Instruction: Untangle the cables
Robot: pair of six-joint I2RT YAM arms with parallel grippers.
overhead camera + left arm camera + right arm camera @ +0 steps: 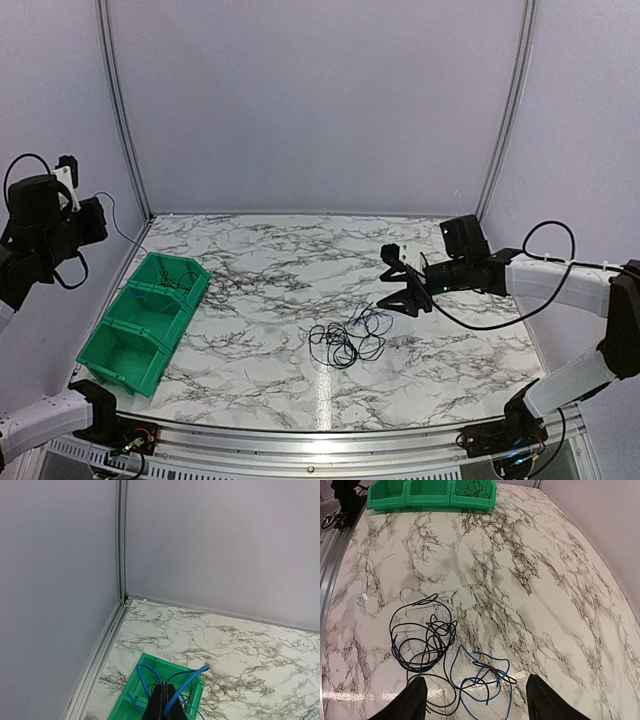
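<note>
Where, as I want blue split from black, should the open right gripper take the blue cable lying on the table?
Probably the blue cable at its loop on the side away from the black cables, from straight above: it lies flat on the table, in front of the open right gripper.

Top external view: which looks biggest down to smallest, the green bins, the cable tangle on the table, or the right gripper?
1. green bins, clearly largest.
2. cable tangle and right gripper look about alike; the gripper hangs nearer the camera, so I won't rank them.
</note>
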